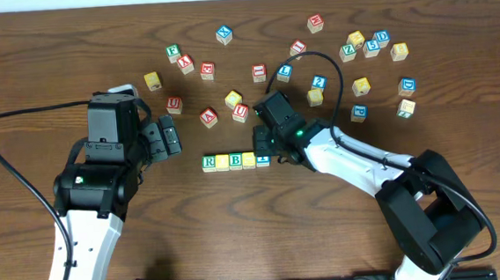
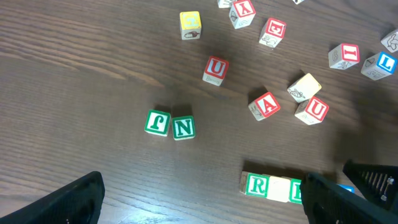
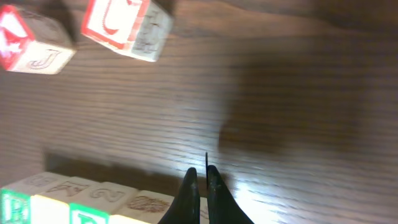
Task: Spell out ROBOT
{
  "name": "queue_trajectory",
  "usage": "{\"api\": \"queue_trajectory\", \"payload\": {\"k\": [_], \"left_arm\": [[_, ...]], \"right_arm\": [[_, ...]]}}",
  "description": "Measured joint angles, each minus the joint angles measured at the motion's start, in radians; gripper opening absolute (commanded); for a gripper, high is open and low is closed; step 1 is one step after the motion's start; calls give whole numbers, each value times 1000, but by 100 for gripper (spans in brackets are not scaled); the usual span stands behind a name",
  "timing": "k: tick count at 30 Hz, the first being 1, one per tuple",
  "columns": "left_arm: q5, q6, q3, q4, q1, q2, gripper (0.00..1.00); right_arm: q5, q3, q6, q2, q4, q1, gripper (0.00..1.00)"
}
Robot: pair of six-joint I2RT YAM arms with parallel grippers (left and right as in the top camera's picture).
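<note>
A row of five cubes lies mid-table: green R [image 1: 208,163], yellow [image 1: 222,162], green B [image 1: 236,161], yellow [image 1: 249,160], blue T [image 1: 263,160]. My right gripper [image 1: 260,142] is shut, with nothing between its fingers. It hangs just behind the T end of the row. In the right wrist view its closed tips [image 3: 200,179] stand over the row's last cube, and the green B [image 3: 87,215] shows at the bottom left. My left gripper [image 1: 169,137] stands open to the left of the row. In the left wrist view the R [image 2: 257,185] lies near its right finger [image 2: 329,200].
Loose cubes lie behind the row: red A [image 1: 209,117], red U [image 1: 240,112], a yellow cube [image 1: 233,98] and red U [image 1: 174,102]. Several more are scattered at the back right [image 1: 371,43]. Green J [image 2: 157,122] and N [image 2: 183,127] sit side by side. A black cable [image 1: 326,64] arcs over the table.
</note>
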Motion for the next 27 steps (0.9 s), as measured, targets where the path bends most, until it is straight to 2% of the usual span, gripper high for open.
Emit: {"api": "queue_trajectory", "payload": {"k": [11,27], "left_arm": [[0,0,0,0,0,0,98],[0,0,0,0,0,0,98]], "right_arm": [[22,0,95,0,-127,-43,1],[10,0,99,0,-128,-7,1]]}}
